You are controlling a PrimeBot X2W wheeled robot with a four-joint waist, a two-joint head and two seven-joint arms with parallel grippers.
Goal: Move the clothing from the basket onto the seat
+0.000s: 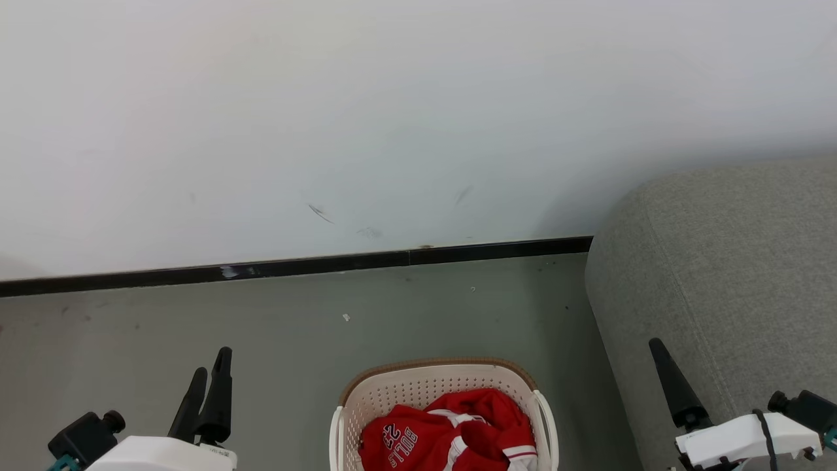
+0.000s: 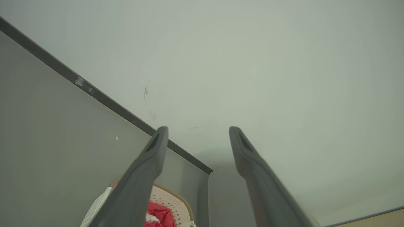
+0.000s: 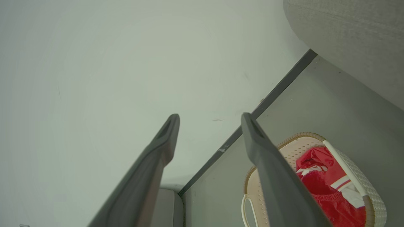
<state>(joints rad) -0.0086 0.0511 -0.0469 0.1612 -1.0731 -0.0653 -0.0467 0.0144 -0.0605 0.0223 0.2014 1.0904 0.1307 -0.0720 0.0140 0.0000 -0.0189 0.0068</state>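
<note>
The basket (image 1: 439, 364), cream-white with a brown rim, stands on the floor at the bottom centre of the head view. Inside it lies the clothing (image 1: 451, 432), red with white stripes; one piece reads "BULLS 22". The grey seat (image 1: 719, 261) rises just right of the basket. My left gripper (image 1: 210, 365) hangs open left of the basket, above the floor, with nothing between its fingers. My right gripper (image 3: 210, 118) is open and empty too; one of its fingers (image 1: 673, 386) shows in front of the seat. The right wrist view looks down on the basket (image 3: 372, 201), the clothing (image 3: 318, 186) and the seat (image 3: 347, 37).
A white wall with a black baseboard (image 1: 294, 265) runs behind the basket. Grey floor (image 1: 294, 327) lies between the wall and the basket, with a small white speck (image 1: 346, 318) on it. The seat's rounded arm stands close to the basket's right side.
</note>
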